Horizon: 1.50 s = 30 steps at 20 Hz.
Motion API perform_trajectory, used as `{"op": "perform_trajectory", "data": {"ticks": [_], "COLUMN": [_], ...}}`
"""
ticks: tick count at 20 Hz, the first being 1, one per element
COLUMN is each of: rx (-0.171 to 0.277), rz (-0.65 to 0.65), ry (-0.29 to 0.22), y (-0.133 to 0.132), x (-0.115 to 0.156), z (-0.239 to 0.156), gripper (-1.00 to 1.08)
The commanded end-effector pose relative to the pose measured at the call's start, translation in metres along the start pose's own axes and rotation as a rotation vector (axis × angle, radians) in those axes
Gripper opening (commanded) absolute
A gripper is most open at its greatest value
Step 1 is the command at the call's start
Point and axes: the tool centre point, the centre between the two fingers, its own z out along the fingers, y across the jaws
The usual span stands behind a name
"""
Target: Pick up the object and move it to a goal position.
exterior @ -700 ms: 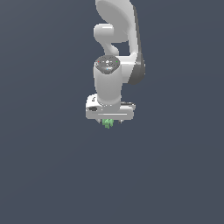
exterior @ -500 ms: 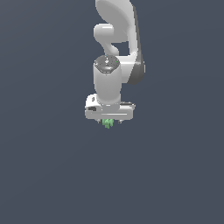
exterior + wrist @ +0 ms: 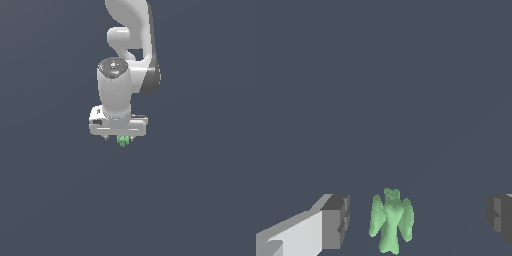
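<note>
The object (image 3: 391, 220) is a small bright-green knobbly blob, standing on the dark grey floor. In the wrist view it sits between my two fingers, nearer one dark pad (image 3: 338, 220) than the other (image 3: 500, 216), touching neither. My gripper (image 3: 418, 222) is open wide and empty. In the exterior view the white hand hangs straight down, the gripper (image 3: 119, 137) just over the object (image 3: 123, 141), which peeks out under the hand's lower edge.
The white arm (image 3: 130, 30) comes down from the top of the exterior view. A plain dark grey floor (image 3: 200, 200) fills everything around it. No other objects or goal marker show.
The hand has shifted slightly toward the exterior view's left over the object. The green object has not moved. The fingers stay apart.
</note>
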Motion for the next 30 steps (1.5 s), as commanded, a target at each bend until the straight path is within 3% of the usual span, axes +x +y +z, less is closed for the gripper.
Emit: {"op": "perform_trajectory", "data": {"ticks": [1,10,22,30], "rx": [0.000,0.002,0.003,0.003], "rz": [-0.001,0.023,0.100,0.125], "ry": [0.000,-0.005,-0.021,-0.025], "y": [-0.001,-0.002,-0.008,-0.009], "x": [0.000,-0.016,-0.074,-0.093], "z": [0.000,0.018,0.067,0.080], "gripper": [1.00,1.00,1.00,1.00]}}
